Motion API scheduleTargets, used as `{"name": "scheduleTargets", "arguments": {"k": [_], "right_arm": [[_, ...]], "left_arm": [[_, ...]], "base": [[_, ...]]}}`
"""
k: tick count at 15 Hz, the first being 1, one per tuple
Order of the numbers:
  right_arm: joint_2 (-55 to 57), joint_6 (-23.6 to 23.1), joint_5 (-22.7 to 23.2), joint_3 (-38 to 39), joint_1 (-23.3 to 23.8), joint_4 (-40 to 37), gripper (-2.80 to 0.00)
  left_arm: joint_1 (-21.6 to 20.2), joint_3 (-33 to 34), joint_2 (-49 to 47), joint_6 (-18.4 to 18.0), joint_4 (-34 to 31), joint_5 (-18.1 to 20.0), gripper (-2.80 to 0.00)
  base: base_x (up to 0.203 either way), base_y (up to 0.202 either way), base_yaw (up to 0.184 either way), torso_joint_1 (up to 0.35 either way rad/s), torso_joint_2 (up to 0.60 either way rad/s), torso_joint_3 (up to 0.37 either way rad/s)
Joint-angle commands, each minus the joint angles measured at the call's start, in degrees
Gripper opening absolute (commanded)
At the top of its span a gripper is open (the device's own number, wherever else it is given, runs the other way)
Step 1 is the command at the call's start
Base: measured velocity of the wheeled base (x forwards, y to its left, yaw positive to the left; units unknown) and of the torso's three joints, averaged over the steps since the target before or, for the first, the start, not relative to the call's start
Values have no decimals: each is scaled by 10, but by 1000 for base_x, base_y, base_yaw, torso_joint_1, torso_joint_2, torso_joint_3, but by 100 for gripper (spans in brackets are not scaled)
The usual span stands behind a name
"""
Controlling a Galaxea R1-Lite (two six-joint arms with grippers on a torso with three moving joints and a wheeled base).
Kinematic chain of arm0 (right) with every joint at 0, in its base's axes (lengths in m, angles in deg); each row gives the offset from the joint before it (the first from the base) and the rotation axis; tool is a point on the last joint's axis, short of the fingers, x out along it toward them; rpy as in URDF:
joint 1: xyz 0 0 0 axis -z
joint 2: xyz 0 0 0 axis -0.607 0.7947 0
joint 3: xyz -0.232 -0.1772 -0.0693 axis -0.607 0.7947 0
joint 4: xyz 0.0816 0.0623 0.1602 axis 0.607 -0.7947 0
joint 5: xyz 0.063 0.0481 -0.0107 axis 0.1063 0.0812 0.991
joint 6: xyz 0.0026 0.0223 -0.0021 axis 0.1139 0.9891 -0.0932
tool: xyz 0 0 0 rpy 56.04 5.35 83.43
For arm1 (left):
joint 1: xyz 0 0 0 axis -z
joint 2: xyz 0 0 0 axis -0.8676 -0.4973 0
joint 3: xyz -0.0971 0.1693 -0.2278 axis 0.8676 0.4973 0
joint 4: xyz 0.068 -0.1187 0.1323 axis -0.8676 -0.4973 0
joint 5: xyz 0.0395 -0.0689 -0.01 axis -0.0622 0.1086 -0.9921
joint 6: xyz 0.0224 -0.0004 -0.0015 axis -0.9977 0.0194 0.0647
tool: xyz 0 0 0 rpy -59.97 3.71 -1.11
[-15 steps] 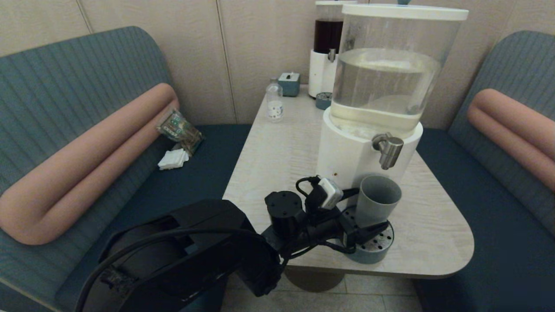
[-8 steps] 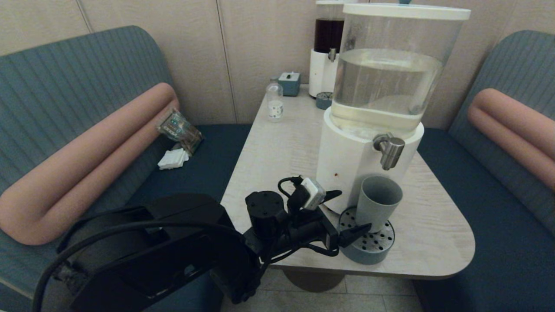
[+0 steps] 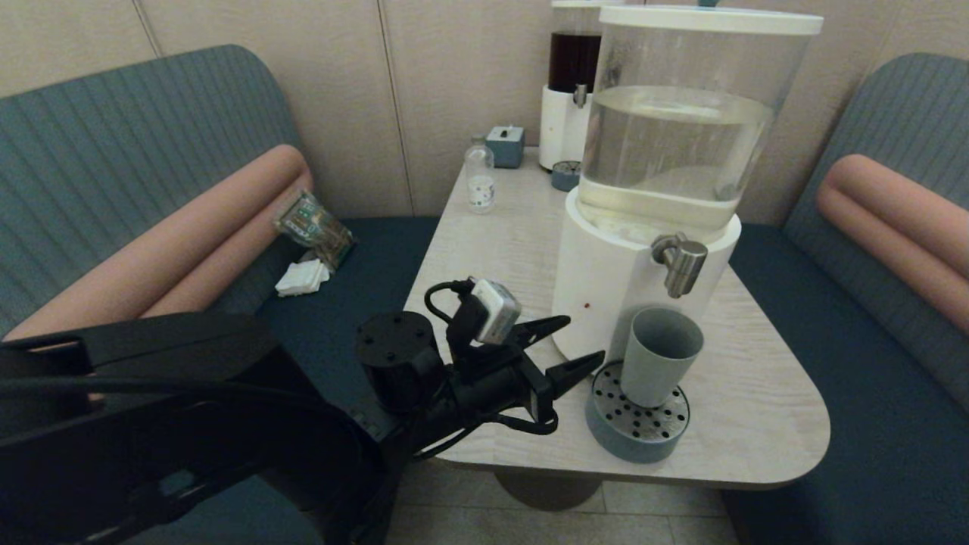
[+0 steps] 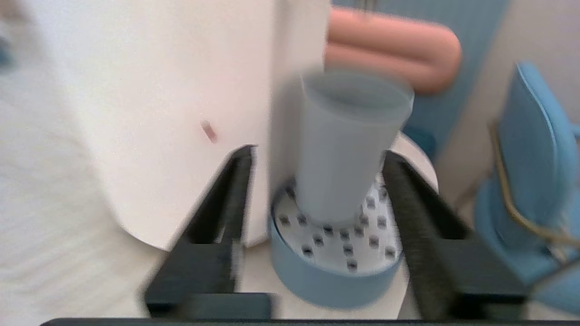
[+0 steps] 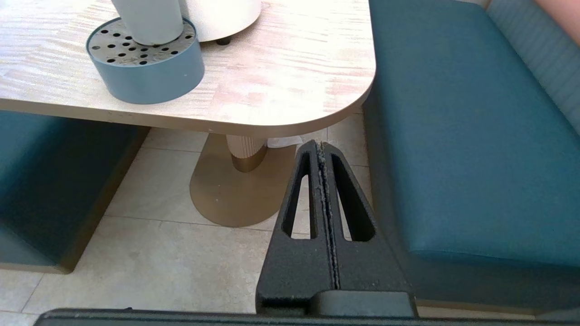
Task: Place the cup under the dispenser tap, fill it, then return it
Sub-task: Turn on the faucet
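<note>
The grey-blue cup (image 3: 657,354) stands upright on the round perforated drip tray (image 3: 637,435), directly below the brushed-steel dispenser tap (image 3: 679,261) of the big clear-tank dispenser (image 3: 677,136). My left gripper (image 3: 583,342) is open, just left of the tray and clear of the cup. In the left wrist view the cup (image 4: 346,140) stands ahead between the spread fingers (image 4: 229,190), untouched. My right gripper (image 5: 318,147) is shut on nothing, low beside the table over the floor, and does not show in the head view.
Farther back on the table (image 3: 484,257) stand a small clear bottle (image 3: 478,180), a small teal box (image 3: 505,145) and the narrower dark-liquid dispenser (image 3: 569,83). Teal benches flank the table; a packet (image 3: 313,225) and napkins lie on the left seat. The table's pedestal (image 5: 242,181) stands on tiled floor.
My left gripper has let go of the cup and drawn back to the left and toward me. The cup stays standing on the drip tray under the tap.
</note>
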Motion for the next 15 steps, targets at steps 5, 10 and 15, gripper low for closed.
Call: {"name": "scheduleTargets", "arguments": {"k": [5, 10, 15], "right_arm": [[0, 0, 0, 0, 0, 1, -280], [0, 0, 0, 0, 0, 0, -280], [0, 0, 0, 0, 0, 0, -280]], "left_arm": [[-35, 89, 204, 29, -6, -96, -280], [-140, 180, 357, 74, -37, -232, -280], [-286, 272, 493, 84, -51, -248, -280]], "base": [[0, 0, 0, 0, 0, 0], [0, 0, 0, 0, 0, 0], [0, 0, 0, 0, 0, 0]]}}
